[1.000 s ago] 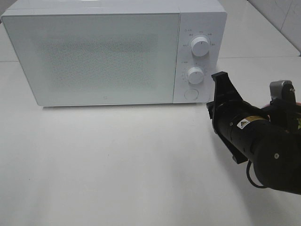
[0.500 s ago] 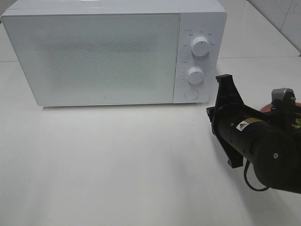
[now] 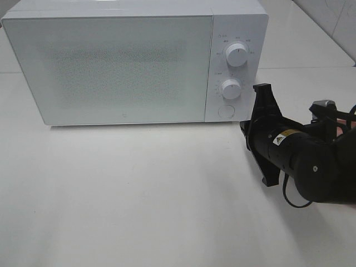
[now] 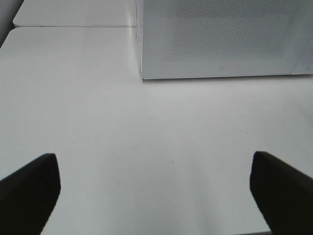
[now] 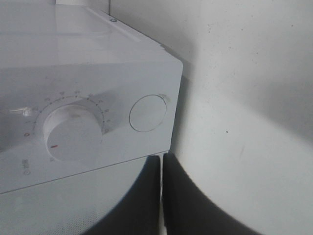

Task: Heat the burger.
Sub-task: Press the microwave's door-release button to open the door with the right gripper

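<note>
Beside the microwave, right gripper (closed).

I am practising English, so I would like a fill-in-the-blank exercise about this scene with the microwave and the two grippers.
1. The door of the microwave is ___.
2. The left gripper is ___ and holds nothing.
3. The shut right gripper is near the round ___ under the lower knob.

Missing words: closed; open; button.
</note>
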Robot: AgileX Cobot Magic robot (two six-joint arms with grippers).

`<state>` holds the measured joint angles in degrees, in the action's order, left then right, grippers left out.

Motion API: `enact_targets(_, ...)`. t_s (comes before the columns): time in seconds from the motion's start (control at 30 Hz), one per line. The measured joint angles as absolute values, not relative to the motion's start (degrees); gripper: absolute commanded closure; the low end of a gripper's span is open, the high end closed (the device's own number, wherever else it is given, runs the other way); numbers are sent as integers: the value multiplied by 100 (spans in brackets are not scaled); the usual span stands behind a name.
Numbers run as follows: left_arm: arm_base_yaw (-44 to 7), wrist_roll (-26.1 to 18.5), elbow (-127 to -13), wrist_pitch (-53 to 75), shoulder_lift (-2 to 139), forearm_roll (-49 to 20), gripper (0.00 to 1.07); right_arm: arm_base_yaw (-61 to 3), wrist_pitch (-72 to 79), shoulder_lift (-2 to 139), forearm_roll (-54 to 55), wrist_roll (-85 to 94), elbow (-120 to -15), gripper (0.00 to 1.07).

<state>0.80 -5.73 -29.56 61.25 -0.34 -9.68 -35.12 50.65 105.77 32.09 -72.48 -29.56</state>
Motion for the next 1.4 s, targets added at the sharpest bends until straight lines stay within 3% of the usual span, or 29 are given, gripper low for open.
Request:
enact_targets(0.6,80,-573,-2956,6125,-34,-968,9,-2767,4773,11488,2177,-8113,-3913,107)
enact_targets(1.4,80,-573,-2956,6125,-34,-968,9,-2653,4578,12267,1954,-8388,-4796,107)
